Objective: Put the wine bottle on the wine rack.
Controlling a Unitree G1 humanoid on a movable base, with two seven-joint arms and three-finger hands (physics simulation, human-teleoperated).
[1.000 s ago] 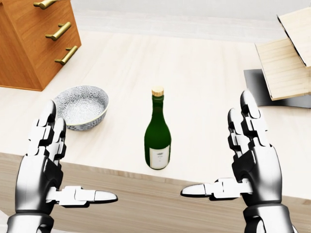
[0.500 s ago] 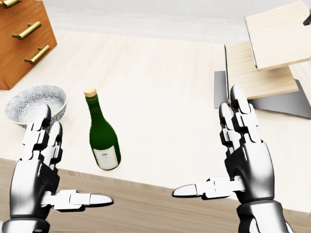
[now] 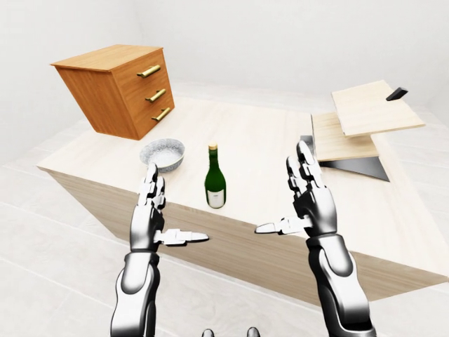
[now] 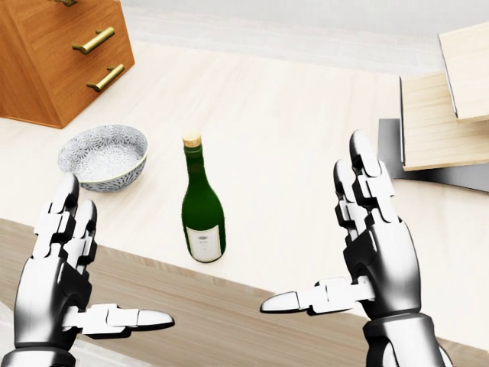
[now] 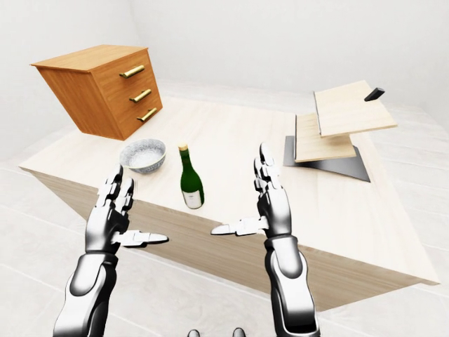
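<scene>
Right hand [image 4: 359,252]: spread wide, fingers pointing up and thumb stuck out toward the view's centre — it holds nothing and touches nothing, hanging over the near edge of the table to the right of the bottle.

Left hand [image 4: 65,275]: likewise wide open and empty, palm turned inward, low in the head view's left, below the bowl and apart from everything.

Wine bottle [image 4: 202,205]: upright on the table [image 4: 298,130] between the two hands, nearer the left one in the head view, close to the table's near edge; dark green glass, pale label low on the body, cork on top.

Handling: glass, so probably heavy for its size, rigid, smooth and breakable; tall and narrow, so a sideways knock could topple it. The wide body around or just above the label looks the safest place to close fingers — the neck is thinner and likelier to slip.

Bowl [image 4: 104,157]: patterned, just left of the bottle, not touching it.

Drawer chest [image 3: 118,89]: at the table's far left.

Wine rack [image 3: 358,126]: pale slanted boards on a dark base, well apart at the right.
</scene>
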